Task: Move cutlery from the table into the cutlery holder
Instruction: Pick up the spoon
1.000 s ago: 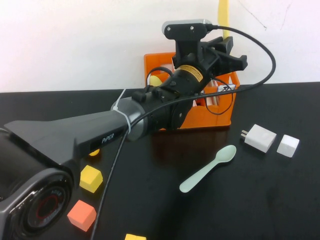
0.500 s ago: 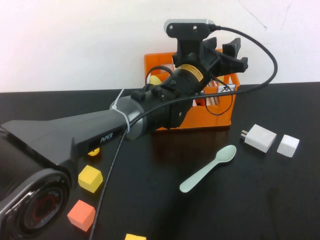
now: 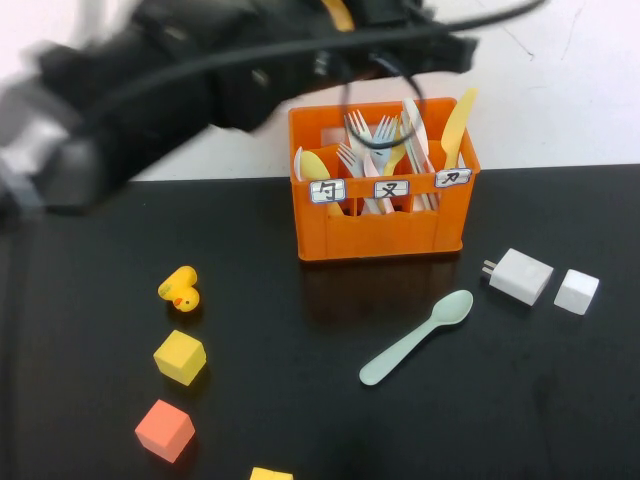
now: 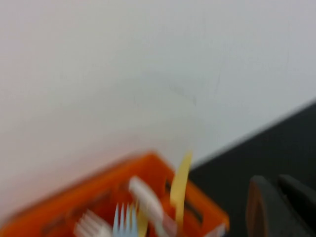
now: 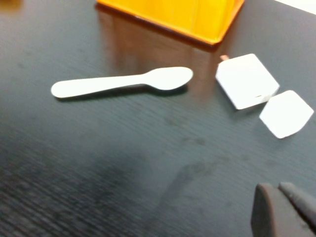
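**Knife in the crate, spoon on the desk**

The orange crate [image 3: 380,205] stands upright at the back of the black desk [image 3: 300,400], close to the white wall. The pale yellow knife [image 3: 455,125] stands in its right-hand compartment, leaning a little to the right, its tip above the rim. White and blue forks [image 3: 375,140] fill the middle compartment, and a yellow piece of cutlery [image 3: 315,168] shows in the left one. Three small white labels [image 3: 390,187] sit along the front wall.

The mint-green spoon [image 3: 418,338] lies flat on the desk in front of the crate and to its right, apart from it, bowl pointing toward the back right. Right of the spoon lie a white charger [image 3: 520,276] and a white cube [image 3: 576,291], close together.

On the left of the desk are a yellow duck [image 3: 180,290], a yellow block [image 3: 181,357] and an orange block [image 3: 164,430].

The left pincer [image 3: 440,50] is a dark blur above and in front of the crate; I cannot tell how its fingers stand. The right pincer [image 5: 284,210] shows only in its wrist view, well above bare desk near the charger and cube, its fingers pressed together, holding nothing.
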Controlling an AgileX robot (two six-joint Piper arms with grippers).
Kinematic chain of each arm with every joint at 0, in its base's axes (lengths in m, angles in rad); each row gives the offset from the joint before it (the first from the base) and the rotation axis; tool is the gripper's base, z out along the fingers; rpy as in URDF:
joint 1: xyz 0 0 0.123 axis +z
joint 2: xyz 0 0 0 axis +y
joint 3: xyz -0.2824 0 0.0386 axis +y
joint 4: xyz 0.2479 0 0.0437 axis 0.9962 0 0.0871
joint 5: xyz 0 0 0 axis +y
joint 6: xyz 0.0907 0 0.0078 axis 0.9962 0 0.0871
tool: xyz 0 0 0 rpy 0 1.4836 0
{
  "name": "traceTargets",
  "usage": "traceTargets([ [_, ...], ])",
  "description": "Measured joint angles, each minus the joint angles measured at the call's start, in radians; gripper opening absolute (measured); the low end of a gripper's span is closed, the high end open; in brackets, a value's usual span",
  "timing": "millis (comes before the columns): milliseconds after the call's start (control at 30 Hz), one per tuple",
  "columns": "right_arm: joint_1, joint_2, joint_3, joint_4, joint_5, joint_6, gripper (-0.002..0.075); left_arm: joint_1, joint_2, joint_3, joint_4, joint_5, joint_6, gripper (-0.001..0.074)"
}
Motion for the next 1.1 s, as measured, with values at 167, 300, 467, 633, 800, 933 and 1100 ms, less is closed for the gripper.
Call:
traceTargets([
  [167, 0.0, 0.0, -0.007, 0.008, 0.075, 0.0, -0.0002, 0.0, -0.141, 0.033, 0.035, 0.295, 0.002, 0.0001],
  [300, 0.0, 0.0, -0.025, 0.042, 0.154, -0.03, -0.0002, 0.0, -0.301, 0.167, 0.035, 0.368, -0.004, 0.0],
  [467, 0.024, 0.043, -0.06, 0.07, 0.229, -0.046, -0.0002, 0.0, -0.58, 0.442, 0.045, 0.335, -0.021, 0.0],
  [633, 0.131, 0.198, -0.15, 0.066, 0.257, -0.044, -0.0002, 0.0, -0.878, 0.708, 0.108, 0.285, -0.13, 0.0],
  [800, 0.289, 0.402, -0.317, -0.001, 0.212, 0.039, -0.0001, 0.0, -1.115, 0.898, 0.163, 0.272, -0.293, 0.0],
  [933, 0.435, 0.58, -0.463, -0.096, 0.12, 0.137, -0.0001, 0.0, -1.171, 0.965, 0.179, 0.305, -0.322, 0.0],
  [1100, 0.594, 0.807, -0.635, -0.249, 0.022, 0.284, -0.0001, 0.0, -1.169, 0.976, 0.199, 0.32, -0.322, 0.0],
])
